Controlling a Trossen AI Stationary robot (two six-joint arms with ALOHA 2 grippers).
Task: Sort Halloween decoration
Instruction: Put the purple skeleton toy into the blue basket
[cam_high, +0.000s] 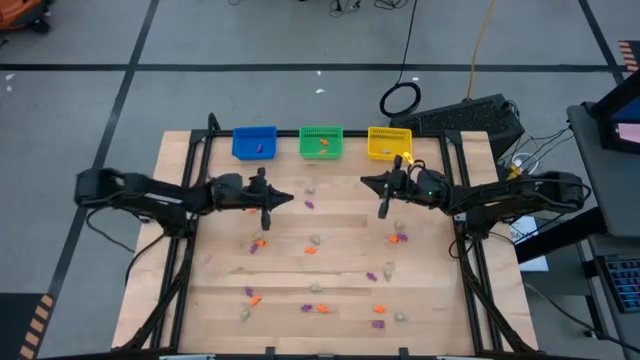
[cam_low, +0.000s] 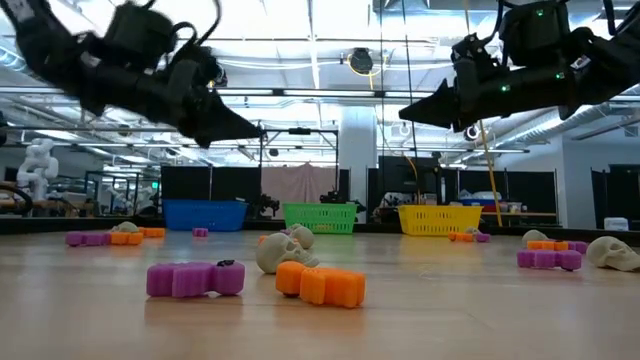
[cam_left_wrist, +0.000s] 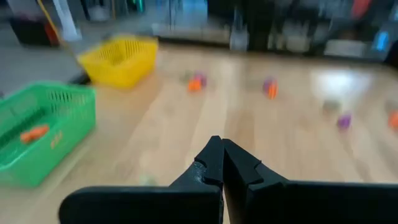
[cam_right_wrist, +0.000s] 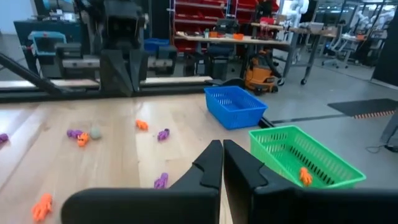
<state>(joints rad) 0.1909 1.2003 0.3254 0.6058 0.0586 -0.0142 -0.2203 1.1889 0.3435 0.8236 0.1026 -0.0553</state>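
Blue bin (cam_high: 254, 143), green bin (cam_high: 321, 141), yellow bin (cam_high: 389, 142)

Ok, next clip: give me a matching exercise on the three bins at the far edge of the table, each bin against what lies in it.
Column one:
1. blue bin
2. green bin
3. yellow bin

Column two:
A. two orange trinkets
B. a purple trinket
C. a pale trinket

Pairs: 1-B, 2-A, 3-C
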